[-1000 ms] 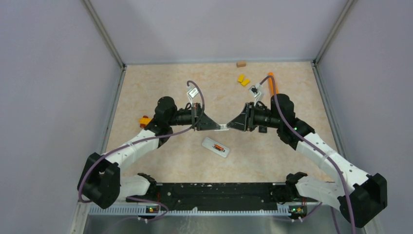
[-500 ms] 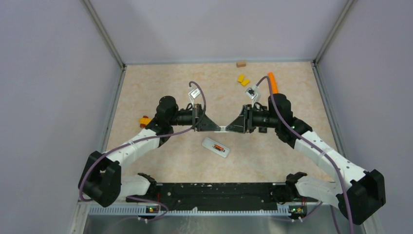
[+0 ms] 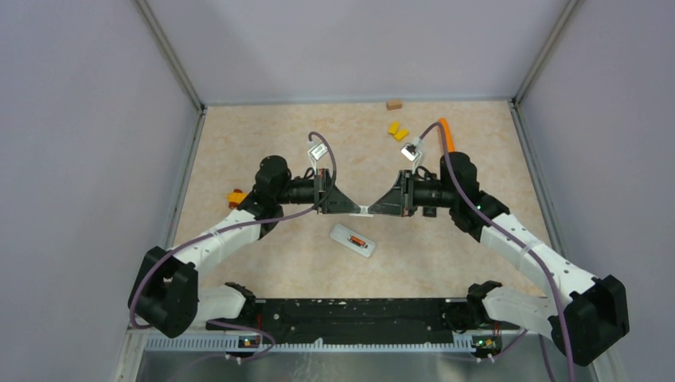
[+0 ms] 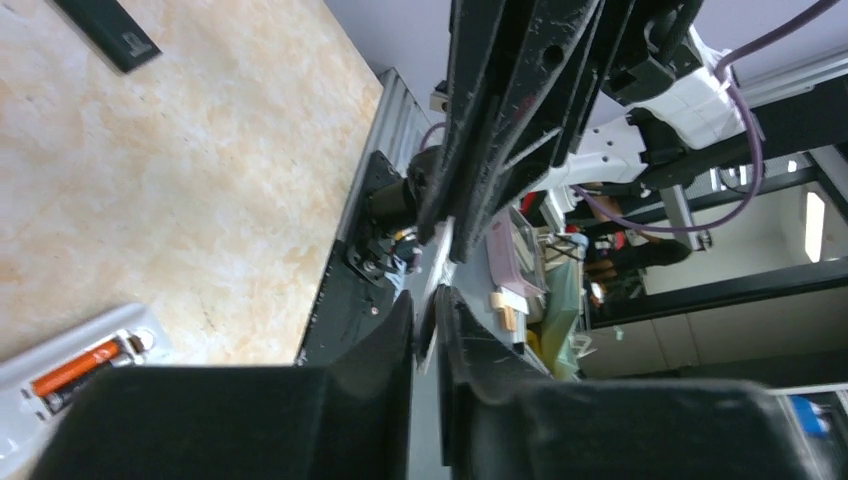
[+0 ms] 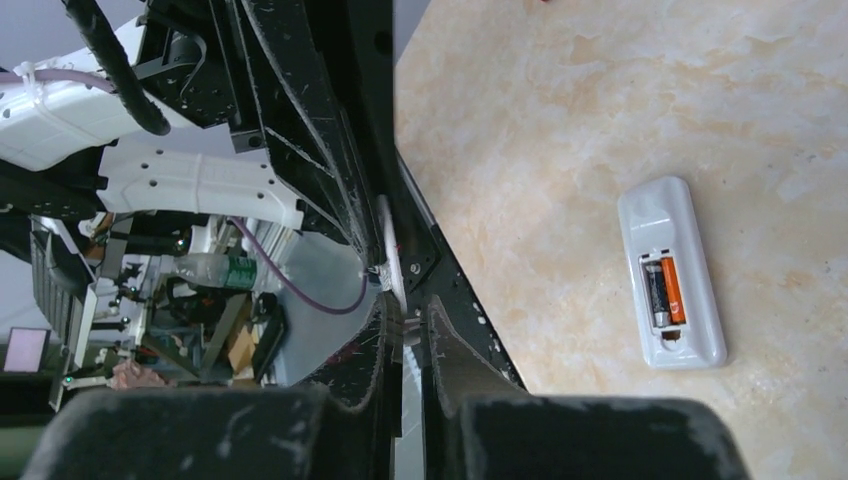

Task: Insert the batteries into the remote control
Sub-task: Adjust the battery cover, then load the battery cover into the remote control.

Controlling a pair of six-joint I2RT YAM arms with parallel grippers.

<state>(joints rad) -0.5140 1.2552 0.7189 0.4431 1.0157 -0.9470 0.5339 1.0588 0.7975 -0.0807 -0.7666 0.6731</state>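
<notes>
The left claw (image 3: 356, 208) and the right claw (image 3: 372, 209) meet tip to tip above the middle of the table (image 3: 263, 143). Each is closed on an opposite end of one thin white plate (image 3: 364, 210), which bridges the small gap between them. In the left wrist view the plate stands edge-on between that claw's two fingers (image 4: 385, 345), with hardly any gap on either side. The right wrist view shows the same pinch from the other side.

The remote control (image 3: 353, 239) lies flat on the table, apart from both claws. It is a little toward the arm bases from where the tips meet, and slightly to the left claw's side. Its back faces up with the compartment uncovered. Two batteries (image 5: 664, 291) sit in it side by side (one orange-red, one dark). Neither claw touches the remote or the batteries.

Well beyond the right claw, toward the far wall, lie two yellow blocks (image 3: 397, 130) and a long orange cylinder (image 3: 447, 135).
</notes>
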